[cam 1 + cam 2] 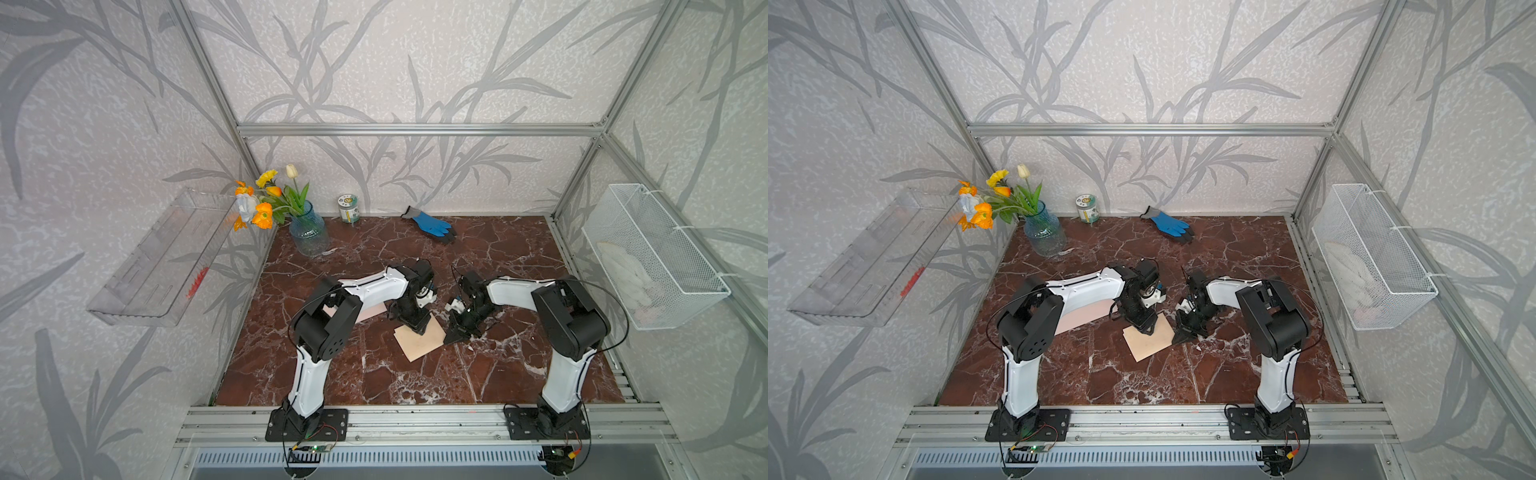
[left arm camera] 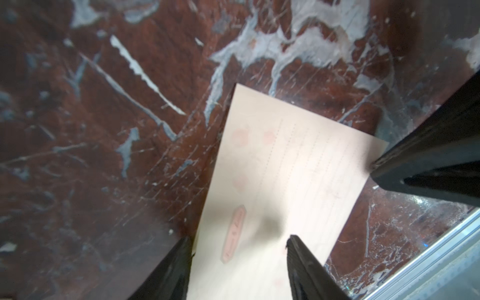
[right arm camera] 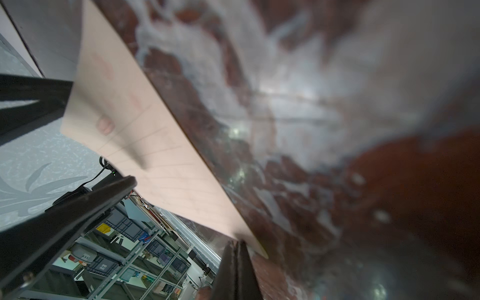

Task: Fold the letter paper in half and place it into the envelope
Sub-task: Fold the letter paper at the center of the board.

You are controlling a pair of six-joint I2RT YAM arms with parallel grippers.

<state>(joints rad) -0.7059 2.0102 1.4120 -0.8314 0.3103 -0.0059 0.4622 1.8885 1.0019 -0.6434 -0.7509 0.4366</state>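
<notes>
The cream letter paper (image 1: 420,341) lies folded on the marble table (image 1: 374,374), seen in both top views near the middle. My left gripper (image 2: 237,241) hangs over the paper's far corner (image 1: 419,329). It is open, its two fingers apart over the sheet with nothing between them. My right gripper (image 3: 235,244) is shut, and its tips rest at the paper's right-hand corner (image 1: 451,338). The pale pink envelope (image 1: 1084,313) lies to the left of the paper, mostly hidden under my left arm.
A blue glass vase of flowers (image 1: 308,233), a small jar (image 1: 348,209) and a blue glove (image 1: 432,226) stand along the back wall. A clear shelf (image 1: 158,266) hangs on the left wall and a white wire basket (image 1: 652,257) on the right.
</notes>
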